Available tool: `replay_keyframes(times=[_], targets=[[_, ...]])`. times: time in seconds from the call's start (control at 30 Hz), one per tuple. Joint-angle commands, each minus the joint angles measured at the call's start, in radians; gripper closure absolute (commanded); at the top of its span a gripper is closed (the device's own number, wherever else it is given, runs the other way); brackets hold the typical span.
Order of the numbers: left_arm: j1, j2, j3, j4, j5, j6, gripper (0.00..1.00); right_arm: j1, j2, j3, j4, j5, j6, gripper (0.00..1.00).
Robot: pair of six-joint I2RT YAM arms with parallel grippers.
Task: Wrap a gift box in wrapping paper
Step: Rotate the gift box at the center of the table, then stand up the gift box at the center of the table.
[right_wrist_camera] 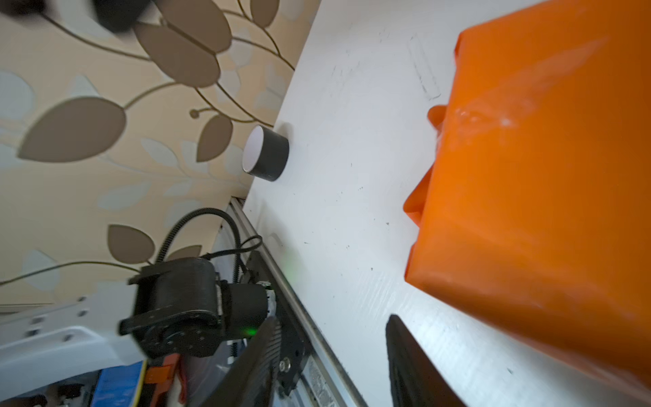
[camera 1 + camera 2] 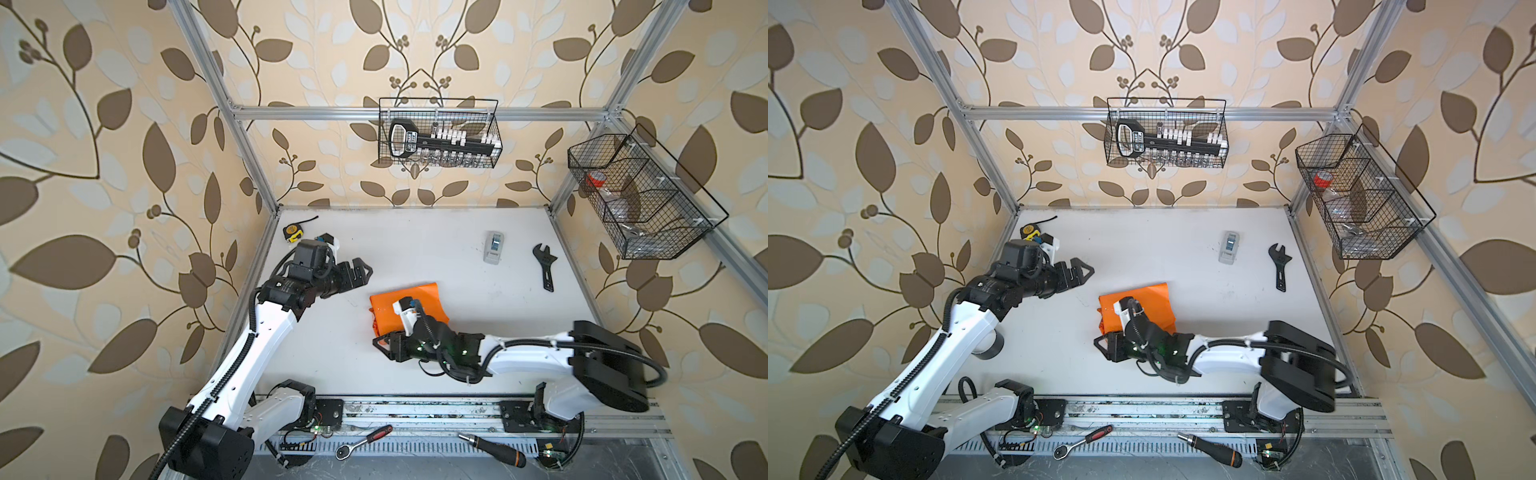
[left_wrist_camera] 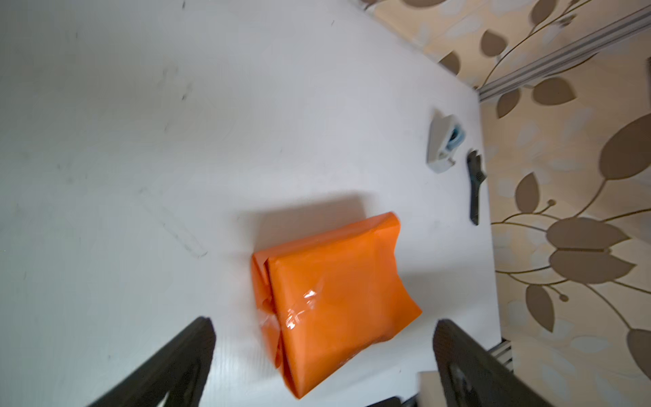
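The orange wrapping paper point(image 2: 419, 297) point(image 2: 1152, 297) lies folded into a parcel in the middle of the table, with shiny clear tape point(image 3: 303, 306) on its top. The gift box is hidden, no black shows anywhere. My left gripper point(image 2: 366, 270) point(image 2: 1087, 272) hovers open to the left of and beyond the parcel, and in the left wrist view the wrapping paper point(image 3: 334, 282) lies ahead between its spread fingers point(image 3: 197, 345). My right gripper point(image 2: 380, 343) point(image 2: 1100, 343) sits low at the parcel's near left corner, open and holding nothing point(image 1: 331, 319). The wrapping paper point(image 1: 546, 193) is beside it.
A grey tape dispenser point(image 2: 493, 247) and a black wrench point(image 2: 545, 266) lie at the back right. A tape measure point(image 2: 293, 232) sits at the back left, and a black tape roll point(image 2: 988, 351) near the left edge. Two wire baskets point(image 2: 438, 133) hang on the walls.
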Motion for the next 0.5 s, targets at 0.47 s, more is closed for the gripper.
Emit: replay_keyframes(times=[0.47], targets=[[-0.040,0.071,-0.191,0.176,0.105,-0.060,0.02,-0.812,-0.039,-0.204,-0.012,-0.657,-0.174,0.31]])
